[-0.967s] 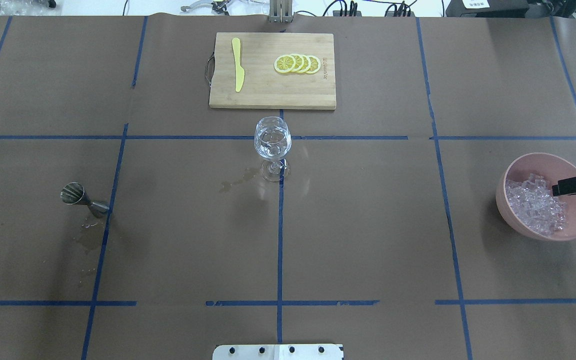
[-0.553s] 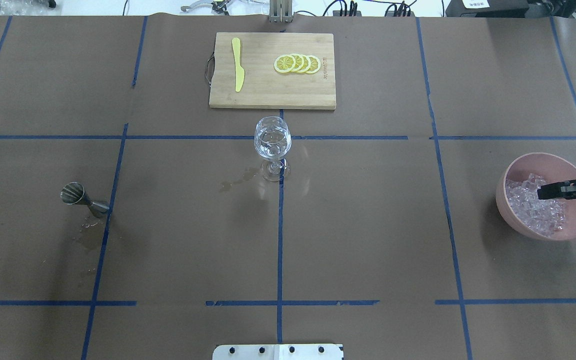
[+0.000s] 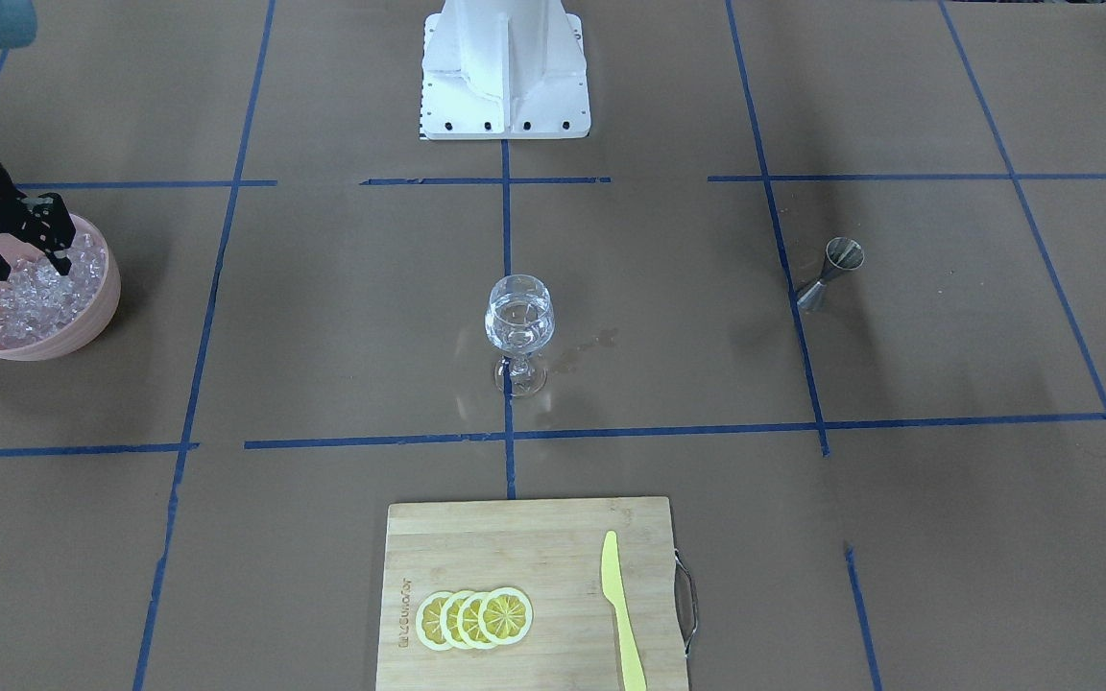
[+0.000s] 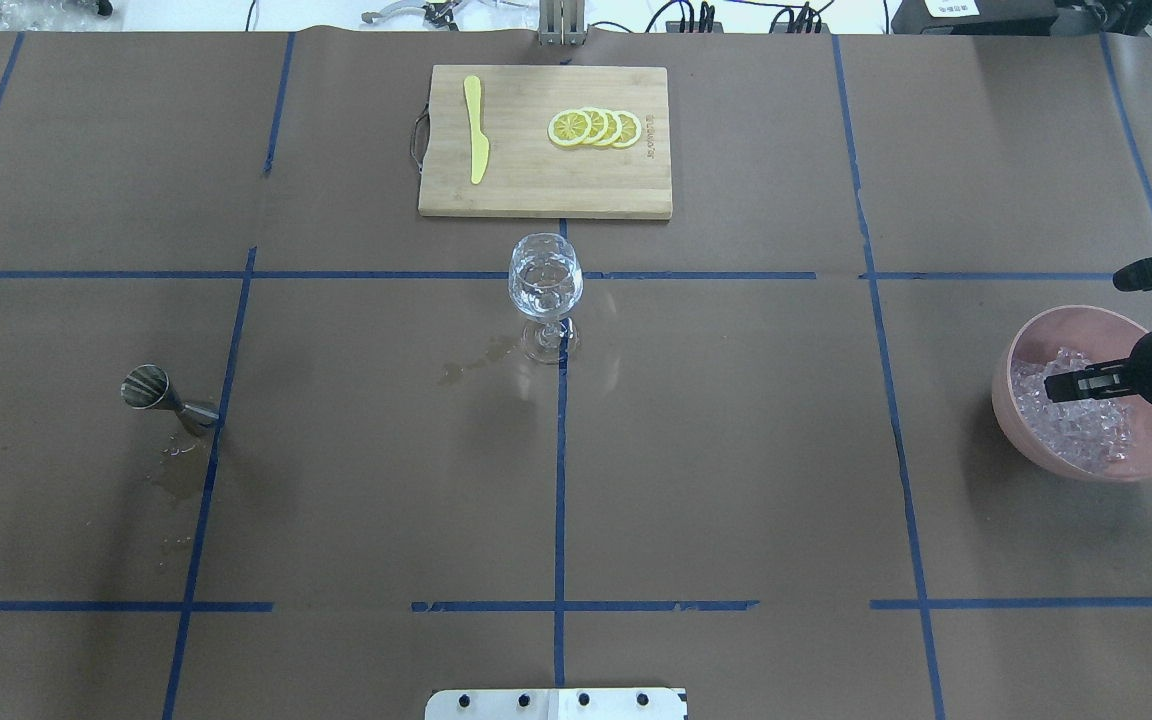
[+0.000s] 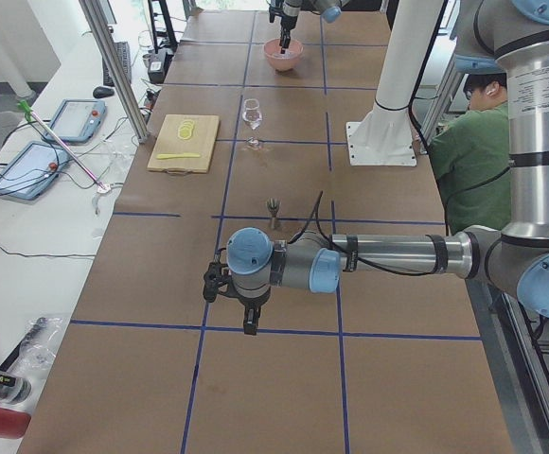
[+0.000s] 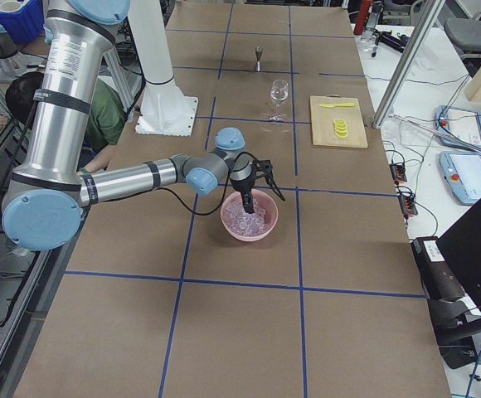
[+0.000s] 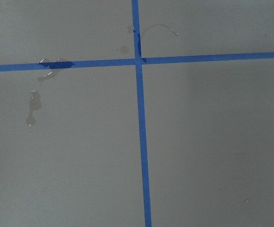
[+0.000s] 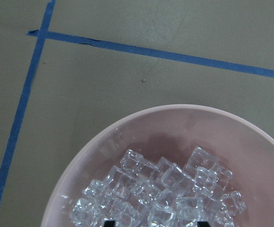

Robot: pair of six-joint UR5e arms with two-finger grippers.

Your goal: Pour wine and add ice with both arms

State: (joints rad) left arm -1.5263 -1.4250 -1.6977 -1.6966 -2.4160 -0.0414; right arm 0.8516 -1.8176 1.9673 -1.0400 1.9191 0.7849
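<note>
Ice (image 3: 33, 299) lies heaped in a pink bowl (image 3: 104, 305), well apart from the wine glass (image 3: 518, 321) on the robot's right side of it. The right gripper (image 3: 31, 267) hangs over that heap, pointing down, its 2 fingers spread apart with nothing between them. The right wrist view shows both black tips just above the chunks. That spread suits straddling a single chunk before closing, so I judge the step in hand to be picking up ice.

The wine glass stands upright at the middle of the surface (image 3: 323, 317), seemingly so either arm can reach it. It appears to hold some clear liquid, which suggests the pouring is already done. Damp spots (image 3: 593, 344) lie just beside its foot.

A metal jigger (image 3: 831, 274) stands well apart from the glass on the robot's left side, within that arm's reach. The left gripper (image 5: 249, 320) hangs well above bare surface, farther from the glass than the jigger, probably parked out of the way. I cannot tell whether its fingers are apart or together.

Across the glass from the robot sits a cutting board (image 3: 534, 537) with 4 lemon slices (image 3: 474, 617) and a yellow knife (image 3: 622, 614), untouched.
</note>
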